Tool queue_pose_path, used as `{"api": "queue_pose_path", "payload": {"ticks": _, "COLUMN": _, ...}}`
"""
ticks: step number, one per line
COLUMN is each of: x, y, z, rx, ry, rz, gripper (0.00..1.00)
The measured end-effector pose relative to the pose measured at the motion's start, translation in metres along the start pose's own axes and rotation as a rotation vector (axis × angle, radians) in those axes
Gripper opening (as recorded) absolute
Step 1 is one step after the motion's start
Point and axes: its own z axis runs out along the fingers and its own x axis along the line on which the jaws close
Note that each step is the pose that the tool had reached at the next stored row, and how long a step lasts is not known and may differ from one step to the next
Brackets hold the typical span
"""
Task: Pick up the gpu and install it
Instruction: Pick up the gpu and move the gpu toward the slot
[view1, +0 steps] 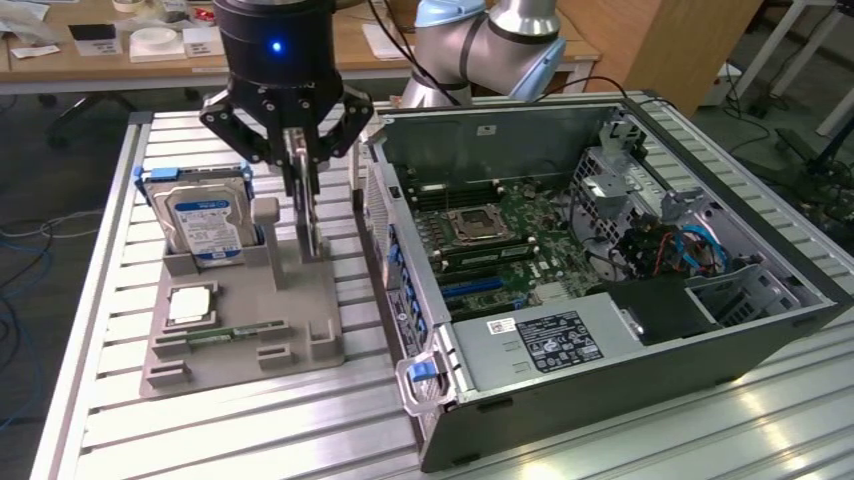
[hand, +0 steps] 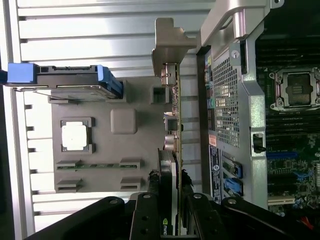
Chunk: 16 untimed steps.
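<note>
Dark grey-black gpu (view1: 310, 215) (hand: 173, 100): thin card standing on edge in the grey holder tray (view1: 240, 350), directly beneath the gripper (view1: 300, 165) (hand: 169, 181) and between its fingers. Gripper: narrowed to a slim gap, with fingers set against both flat faces near the card's upper edge; grip judged made. Long axis: crosswise to the fingers' closing line. Open computer case (view1: 747, 330): just beside the tool, beyond one finger's outer side, its wall roughly parallel to the card's faces.

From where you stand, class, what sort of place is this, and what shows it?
Probably a robotics lab or workshop: a robot arm works over a slotted aluminium table beside an open computer case, with desks behind.
</note>
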Motion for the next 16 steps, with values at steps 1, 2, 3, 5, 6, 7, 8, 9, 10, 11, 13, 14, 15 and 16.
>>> {"api": "queue_pose_path", "payload": {"ticks": 1, "x": 0.0000, "y": 0.0000, "z": -0.0007, "rx": 0.0002, "ry": 0.0001, "rz": 0.000, "gripper": 0.27}}
{"api": "queue_pose_path", "payload": {"ticks": 2, "x": -0.0001, "y": 0.0001, "z": -0.0013, "rx": 0.0002, "ry": 0.0001, "rz": 0.000, "gripper": 0.27}}
{"api": "queue_pose_path", "payload": {"ticks": 3, "x": -0.0001, "y": 0.0001, "z": -0.0019, "rx": 0.0001, "ry": 0.0001, "rz": 0.000, "gripper": 0.27}}
{"api": "queue_pose_path", "payload": {"ticks": 5, "x": -0.0001, "y": 0.0001, "z": -0.0029, "rx": 0.0000, "ry": 0.0000, "rz": 0.000, "gripper": 0.27}}
{"api": "queue_pose_path", "payload": {"ticks": 6, "x": -0.0001, "y": 0.0002, "z": -0.0034, "rx": 0.0001, "ry": 0.0001, "rz": 0.000, "gripper": 0.27}}
{"api": "queue_pose_path", "payload": {"ticks": 7, "x": -0.0001, "y": 0.0002, "z": -0.0039, "rx": 0.0001, "ry": 0.0001, "rz": 0.000, "gripper": 0.27}}
{"api": "queue_pose_path", "payload": {"ticks": 8, "x": -0.0001, "y": 0.0002, "z": -0.0044, "rx": 0.0001, "ry": 0.0000, "rz": 0.000, "gripper": 0.27}}
{"api": "queue_pose_path", "payload": {"ticks": 9, "x": -0.0001, "y": 0.0002, "z": -0.0048, "rx": 0.0001, "ry": 0.0001, "rz": 0.000, "gripper": 0.27}}
{"api": "queue_pose_path", "payload": {"ticks": 10, "x": -0.0001, "y": 0.0003, "z": -0.0049, "rx": 0.0000, "ry": 0.0000, "rz": 0.000, "gripper": 0.27}}
{"api": "queue_pose_path", "payload": {"ticks": 11, "x": -0.0001, "y": 0.0002, "z": -0.0050, "rx": 0.0002, "ry": 0.0001, "rz": 0.000, "gripper": 0.27}}
{"api": "queue_pose_path", "payload": {"ticks": 13, "x": -0.0001, "y": 0.0002, "z": -0.0050, "rx": 0.0001, "ry": 0.0001, "rz": 0.000, "gripper": 0.27}}
{"api": "queue_pose_path", "payload": {"ticks": 14, "x": -0.0001, "y": 0.0003, "z": -0.0050, "rx": 0.0001, "ry": 0.0001, "rz": 0.000, "gripper": 0.27}}
{"api": "queue_pose_path", "payload": {"ticks": 15, "x": -0.0001, "y": 0.0003, "z": -0.0050, "rx": 0.0001, "ry": 0.0000, "rz": 0.000, "gripper": 0.27}}
{"api": "queue_pose_path", "payload": {"ticks": 16, "x": -0.0001, "y": 0.0002, "z": -0.0050, "rx": 0.0001, "ry": 0.0000, "rz": 0.000, "gripper": 0.27}}
